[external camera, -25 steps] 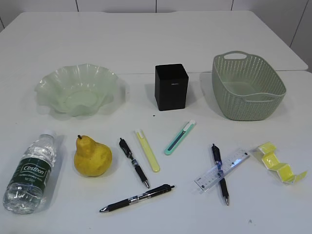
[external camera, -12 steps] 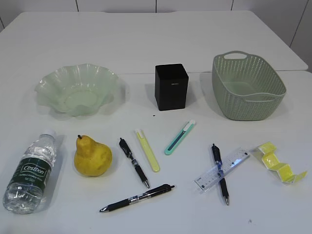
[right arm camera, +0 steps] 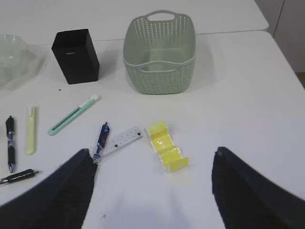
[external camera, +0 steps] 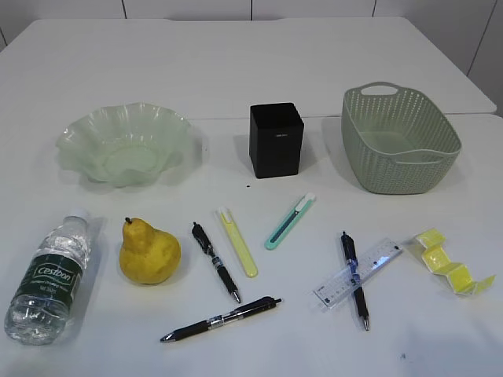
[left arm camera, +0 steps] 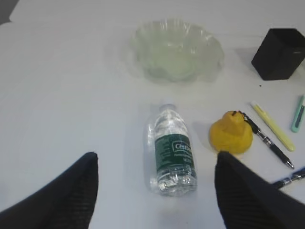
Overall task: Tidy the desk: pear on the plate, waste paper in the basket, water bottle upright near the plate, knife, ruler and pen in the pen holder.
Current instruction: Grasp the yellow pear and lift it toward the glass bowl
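Nowhere on my white worktop (external camera: 236, 71) is anything tidied yet. At far left the clear plastic water bottle (external camera: 49, 276) with its dark green label lies on its side, cap toward the pale green ruffled plate (external camera: 126, 144) behind it. Just right of the bottle sits the yellow pear (external camera: 148, 252), stem up. Black pens, a yellow-green knife (external camera: 238, 242) and a mint-green knife (external camera: 289, 221) lie scattered in front of the black square pen holder (external camera: 277, 140). Further right, the clear plastic ruler (external camera: 359, 272) lies across a blue-black pen (external camera: 354, 278), with folded yellow waste paper (external camera: 450, 262) beside it and the sage-green perforated basket (external camera: 399, 139) behind. My left pincer (left arm camera: 155, 191) hangs wide open short of the bottle, gripping nothing; my right pincer (right arm camera: 152, 188) hangs wide open near the paper, likewise empty.
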Robot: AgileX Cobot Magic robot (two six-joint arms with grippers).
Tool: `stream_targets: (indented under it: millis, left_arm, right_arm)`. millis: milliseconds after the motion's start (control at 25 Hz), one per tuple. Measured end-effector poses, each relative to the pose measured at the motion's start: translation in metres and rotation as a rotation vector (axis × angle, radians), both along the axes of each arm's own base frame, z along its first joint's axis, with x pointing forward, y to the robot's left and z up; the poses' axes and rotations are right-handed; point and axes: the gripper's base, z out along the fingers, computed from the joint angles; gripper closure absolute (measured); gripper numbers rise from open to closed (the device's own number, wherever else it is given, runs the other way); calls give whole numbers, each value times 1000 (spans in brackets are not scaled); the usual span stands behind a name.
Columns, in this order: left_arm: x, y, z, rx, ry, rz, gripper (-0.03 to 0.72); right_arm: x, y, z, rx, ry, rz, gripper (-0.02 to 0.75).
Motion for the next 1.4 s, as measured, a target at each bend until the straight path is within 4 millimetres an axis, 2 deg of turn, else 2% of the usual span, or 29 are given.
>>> stream_targets:
  millis: [120,360,640,840,1040,1200,1400]
  left_arm:
    - [26,-2,0,-33,111,-13,151]
    - [62,-13,10,-2,218,-138,152]
    - [121,-33,23,28,362,-231,161]
    - [171,-56,17,33,472,-288,162]
    - [208,-88,3,59,551,-370,162]
    - [231,-111,-16,84,636,-413,162]
    - [259,-132,-48,104,743,-427,161]
  right_arm:
    - [24,3,4,12,69,5,167]
    - [74,9,-3,8,263,5,167]
    - [107,13,-12,15,425,11,167]
    - [117,15,-14,-12,475,32,167]
    - [118,15,-14,-13,479,34,169]
    - [117,15,-15,-13,486,35,169]
    - [117,15,-15,-12,495,35,172]
